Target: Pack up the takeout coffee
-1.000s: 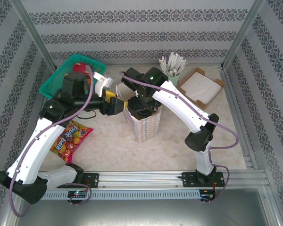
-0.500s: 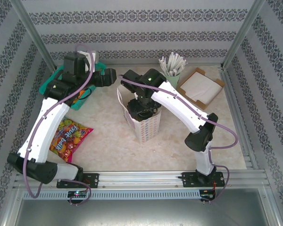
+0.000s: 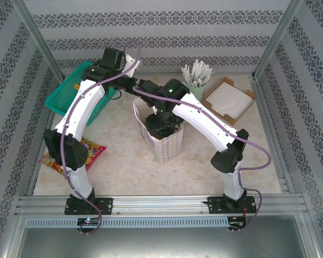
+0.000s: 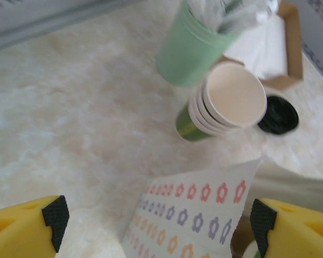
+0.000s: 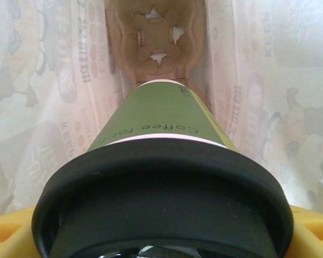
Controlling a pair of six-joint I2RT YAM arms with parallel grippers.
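We are looking down on a pale marbled table (image 3: 124, 161) walled in by striped, patterned paper. The left arm (image 3: 83, 110) is arching from 7 o'clock up toward 12, and the right arm (image 3: 204, 121) is bending in from 5 o'clock to the centre. A teal basket (image 3: 62, 99) is sitting at 10 o'clock. At the centre a flower-printed paper bag (image 3: 167, 142) is standing with its mouth open. A napkin tray (image 3: 230, 98) is lying at 2 o'clock and a candy packet (image 3: 94, 151) at 8 o'clock, partly under the left arm.

The left gripper (image 4: 159, 217) is hovering over the bag's edge, its yellow fingers spread wide apart with nothing between them. Beyond it, a mint cup (image 4: 191, 45) of white stirrers is standing just beside a stack of lidless cups (image 4: 226, 102), and a loose black lid (image 4: 278, 114) is lying at the stack's 3 o'clock.

The right gripper (image 5: 161, 234) is reaching down inside the bag, its fingers pressing on both sides of the takeout coffee (image 5: 161, 123) at the lid. The cup's base is hanging close over a brown pulp tray (image 5: 156, 37) at the bag's bottom; we cannot tell whether they are touching.
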